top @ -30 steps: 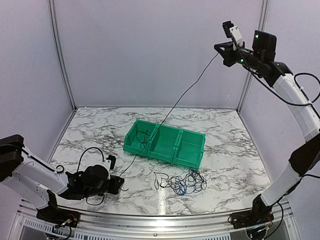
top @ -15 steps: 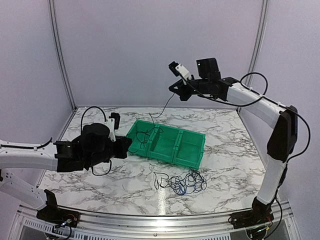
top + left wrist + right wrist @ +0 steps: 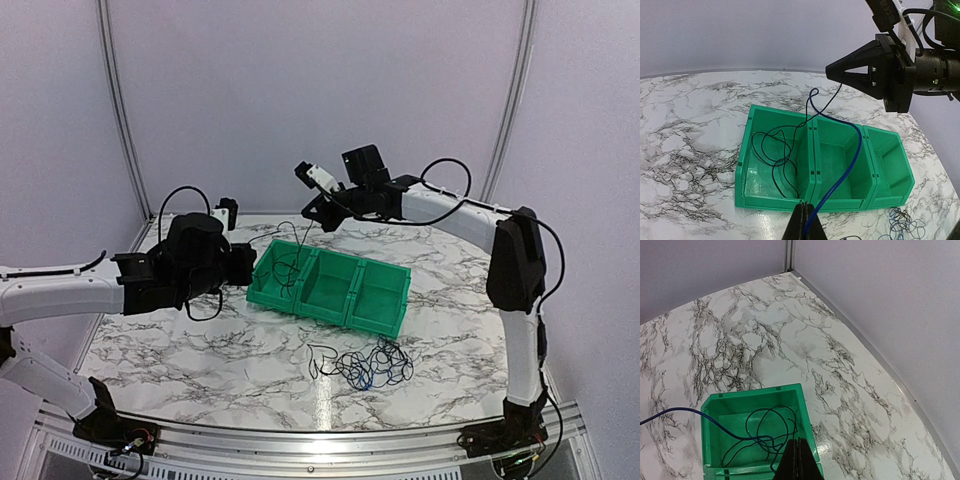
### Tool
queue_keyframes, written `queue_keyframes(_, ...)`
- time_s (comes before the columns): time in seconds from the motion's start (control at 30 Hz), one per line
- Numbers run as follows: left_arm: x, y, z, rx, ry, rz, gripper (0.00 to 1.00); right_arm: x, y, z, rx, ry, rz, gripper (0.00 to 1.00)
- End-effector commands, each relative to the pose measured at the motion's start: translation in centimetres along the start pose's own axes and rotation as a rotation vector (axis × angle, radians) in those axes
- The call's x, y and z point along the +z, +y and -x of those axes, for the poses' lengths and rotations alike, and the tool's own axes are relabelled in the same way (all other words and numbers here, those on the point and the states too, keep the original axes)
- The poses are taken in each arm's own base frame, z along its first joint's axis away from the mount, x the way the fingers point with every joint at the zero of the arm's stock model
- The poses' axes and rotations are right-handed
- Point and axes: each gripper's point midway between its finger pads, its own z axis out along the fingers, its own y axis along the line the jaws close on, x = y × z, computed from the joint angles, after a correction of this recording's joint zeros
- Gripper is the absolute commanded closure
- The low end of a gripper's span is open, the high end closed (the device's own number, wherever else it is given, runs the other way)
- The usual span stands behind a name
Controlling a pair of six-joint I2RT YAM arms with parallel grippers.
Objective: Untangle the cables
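A green three-compartment bin (image 3: 375, 318) stands mid-table. My left gripper (image 3: 247, 268) hovers at its left end, and in the left wrist view my left gripper (image 3: 805, 220) is shut on a blue cable (image 3: 852, 155) that arcs over the middle compartment. My right gripper (image 3: 318, 213) hangs just above the left compartment, shut, with a thin black cable (image 3: 822, 107) running from its tip (image 3: 832, 70) down into the bin. Black loops (image 3: 765, 430) lie in that compartment, and the blue cable (image 3: 675, 411) crosses them. A tangle of black and blue cables (image 3: 365, 365) lies on the table in front of the bin.
The marble table (image 3: 180, 340) is walled by grey panels at the back and sides. The bin's right compartment (image 3: 385, 290) holds nothing. Part of the tangle (image 3: 900, 225) shows at the lower right of the left wrist view.
My right arm swung down and left from high at the back right to just above the bin. My left arm rose from the near left to the bin's left end. The taut cable went slack into the bin.
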Motion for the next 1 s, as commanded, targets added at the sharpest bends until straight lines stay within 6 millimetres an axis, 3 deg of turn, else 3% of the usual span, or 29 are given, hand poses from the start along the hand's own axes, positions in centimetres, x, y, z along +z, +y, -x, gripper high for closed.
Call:
queue_keyframes(0.0, 1.0, 0.7, -0.4, 0.03, 0.038, 0.026, 1.0, 1.8, 1.1, -0.1, 0.039, 0.01, 0.045, 0.89)
queue_keyframes(0.1, 1.5, 1.0, -1.0, 0.029, 0.058, 0.031, 1.0, 1.6, 1.0, 0.4, 0.036, 0.01, 0.041, 0.62)
queue_keyframes(0.17, 1.8, 1.0, -1.4, 0.03, 0.068, 0.033, 1.0, 0.5, 0.9, 1.4, 0.032, -0.007, 0.03, 0.52)
queue_keyframes(0.37, 2.9, 1.4, -2.4, 0.034, 0.097, 0.043, 1.0, -5.0, 1.3, 5.3, 0.008, -0.094, 0.009, 0.43)
queue_keyframes(0.5, 4.3, 1.8, -3.4, 0.036, 0.126, 0.054, 1.0, -9.2, 2.1, 6.4, -0.017, -0.131, 0.008, 0.42)
queue_keyframes(0.73, 7.7, 2.2, -5.2, 0.047, 0.185, 0.073, 1.0, -16.4, 3.3, 4.2, -0.074, -0.173, -0.026, 0.42)
queue_keyframes(0.97, 12.8, 2.8, -5.6, 0.031, 0.211, 0.115, 1.0, -20.6, 3.4, -1.2, -0.106, -0.169, -0.075, 0.39)
